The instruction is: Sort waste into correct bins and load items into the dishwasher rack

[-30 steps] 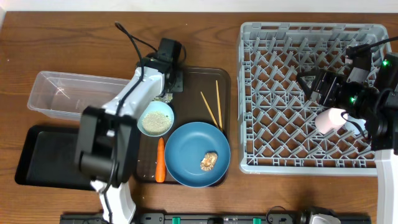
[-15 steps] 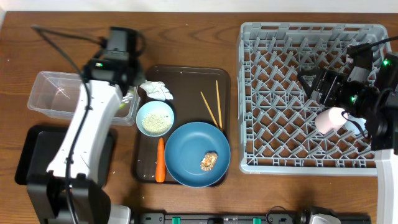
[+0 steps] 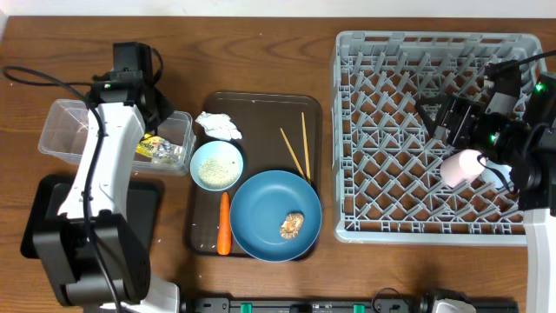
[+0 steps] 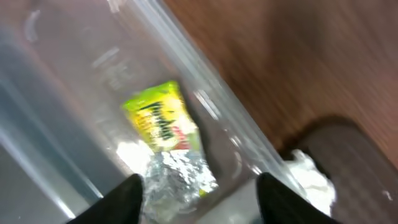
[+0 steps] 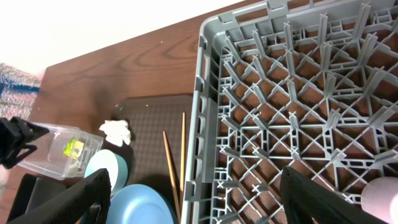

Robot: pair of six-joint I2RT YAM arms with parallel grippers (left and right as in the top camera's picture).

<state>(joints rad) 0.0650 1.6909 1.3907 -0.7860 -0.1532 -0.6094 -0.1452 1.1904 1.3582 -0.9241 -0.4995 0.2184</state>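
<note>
1. Nearest the robot, the shallow black tray (image 3: 42, 228) lay at the front left of the table, partly covered by the left arm.
2. The small orange carrot (image 3: 224, 223) lay lengthwise at the front of the dark brown serving tray (image 3: 261, 109), just left of the large blue plate (image 3: 261, 213). The brownish food lump (image 3: 292, 223) rested on the plate, right of its centre.
3. Behind the carrot, the small bowl (image 3: 194, 165) stood on the serving tray beside the plate's rim and held the white rice grains (image 3: 216, 169).
4. The two wooden chopsticks (image 3: 305, 135) lay on the serving tray behind the plate. Their near ends were close together and their far ends apart.
5. The pink cup (image 3: 460, 167) sat inside the grey dishwasher rack (image 3: 382, 52) near its right wall, partly under the right arm.
6. The right gripper (image 5: 196, 174) hung over the rack with its fingers spread wide and nothing between them; the cup showed only at the corner of the right wrist view, outside one finger.
7. The white tissue (image 3: 219, 125) lay crumpled at the far left corner of the serving tray.
8. The clear plastic tub (image 3: 65, 130) stood left of the serving tray and behind the black tray. The yellow-green and silver wrapper (image 4: 165, 124) lay on its floor at the right end.
9. The left gripper (image 4: 200, 183) was poised over the tub, fingers parted and empty, the wrapper below them.
</note>
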